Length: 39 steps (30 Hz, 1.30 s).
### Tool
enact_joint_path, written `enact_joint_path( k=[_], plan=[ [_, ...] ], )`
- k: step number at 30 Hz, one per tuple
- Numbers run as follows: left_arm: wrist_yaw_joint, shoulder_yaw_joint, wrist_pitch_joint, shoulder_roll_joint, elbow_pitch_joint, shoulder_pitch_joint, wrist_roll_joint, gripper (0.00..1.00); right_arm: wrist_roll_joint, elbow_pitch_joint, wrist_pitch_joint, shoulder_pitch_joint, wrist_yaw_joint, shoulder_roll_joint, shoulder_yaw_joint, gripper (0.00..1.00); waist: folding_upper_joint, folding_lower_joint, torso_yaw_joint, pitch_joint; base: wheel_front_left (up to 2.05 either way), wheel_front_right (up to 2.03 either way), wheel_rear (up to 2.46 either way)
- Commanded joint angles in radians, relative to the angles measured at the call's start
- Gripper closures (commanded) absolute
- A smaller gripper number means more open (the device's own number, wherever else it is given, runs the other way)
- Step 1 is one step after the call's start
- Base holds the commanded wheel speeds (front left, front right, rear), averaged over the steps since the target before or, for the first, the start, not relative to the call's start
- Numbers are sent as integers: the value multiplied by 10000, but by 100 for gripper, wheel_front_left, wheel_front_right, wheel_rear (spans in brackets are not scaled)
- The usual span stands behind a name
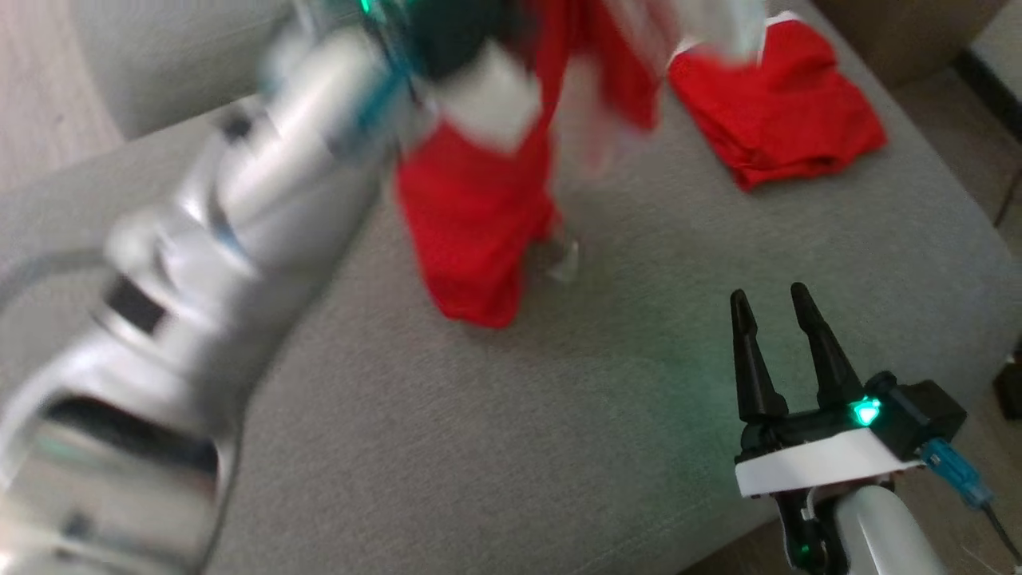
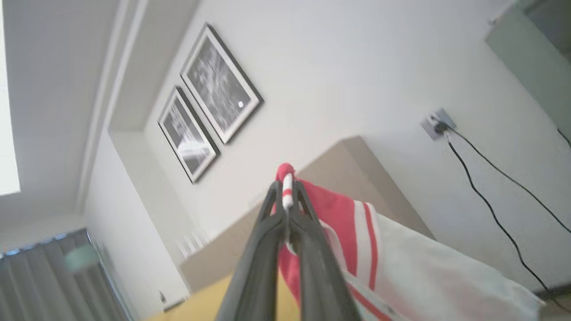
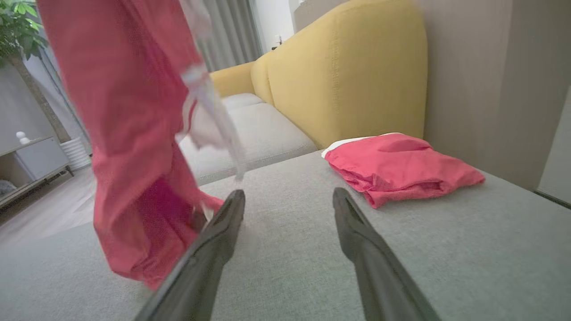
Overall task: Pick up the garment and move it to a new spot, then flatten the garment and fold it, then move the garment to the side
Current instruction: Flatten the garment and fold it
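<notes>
A red garment (image 1: 479, 208) with white panels hangs in the air over the grey couch seat (image 1: 559, 415), its lower end brushing the cushion. My left gripper (image 2: 286, 192) is shut on its red-and-white edge, fingers pointing up toward the wall; the cloth (image 2: 357, 236) drapes away to the right of the fingers. The left arm (image 1: 207, 239) is raised and blurred at the left of the head view. My right gripper (image 1: 770, 302) stands open low over the seat at the lower right, nothing between its fingers. In the right wrist view the hanging garment (image 3: 134, 133) is to the left of the open fingers (image 3: 223, 223).
A second red garment (image 1: 778, 112) lies folded on the far right of the seat, also (image 3: 397, 167). A yellow sofa back (image 3: 348, 71) rises behind. Cables (image 2: 490, 178) hang from a wall socket; two framed pictures (image 2: 209, 107) are on the wall.
</notes>
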Motion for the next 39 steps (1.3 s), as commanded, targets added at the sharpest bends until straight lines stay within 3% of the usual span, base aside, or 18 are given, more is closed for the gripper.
enact_joint_path(
  k=[1, 5, 8, 15, 20, 21, 22, 23, 24, 29, 33, 39],
  plan=[
    [-20, 535, -38, 202, -322, -780, -85, 100, 64, -273, -38, -64, 67, -51, 226, 0, 0, -1, -271, -270, 0, 0, 0],
    [-342, 1358, -38, 250, -585, -1917, -618, 100, 85, -287, -38, 203, 67, -51, 97, 0, 0, -1, -252, -506, 0, 0, 0],
    [-509, 1822, -38, 724, -836, -1774, -921, 100, 36, -356, -38, 355, 67, -51, -14, 0, 0, -1, -12, -644, 0, 0, 0],
    [-521, 2666, -5, 2271, -342, 1842, -1863, 100, -165, -613, -38, 708, 67, -51, -360, 0, 0, -1, 1007, -581, 0, 0, 0],
    [-684, 2626, 237, 2823, 1194, 4199, -2636, 100, -496, -722, -38, 702, 67, -51, -537, 0, 0, -1, 1791, 39, 0, 0, 0],
    [-683, 2665, 207, 2866, 1513, 4314, -2689, 95, -554, -716, -38, 658, 67, -51, -524, 0, 0, -1, 1846, 112, 0, 0, 0],
    [-630, 2716, 161, 2880, 1767, 4368, -2707, 73, -617, -707, -38, 610, 67, -51, -512, 0, 0, -1, 1897, 194, 0, 0, 0],
    [-545, 2802, 113, 2857, 2005, 4411, -2753, 19, -669, -695, -38, 556, 67, -51, -509, 0, 0, -1, 1934, 237, 0, 0, 0],
    [-476, 2880, 70, 2814, 2196, 4450, -2796, 0, -693, -682, -38, 517, 67, -51, -524, 0, 0, -1, 1967, 256, 0, 0, 0],
    [-225, 3207, -24, 2572, 2382, 4690, -2897, 0, -729, -661, -38, 495, 67, -51, -663, 0, 0, -1, 2138, 203, 0, 0, 0],
    [205, 3761, -33, 2376, 1404, 5457, -2709, 0, -761, -596, -38, 634, 67, -51, -606, 0, 0, -1, 2286, 0, 0, 0, 0],
    [919, 5127, -35, 1261, -491, 7265, -2758, 0, -735, -534, -38, 852, 67, -51, -681, 0, 0, -1, 2534, -359, 0, 0, 0]
  ],
)
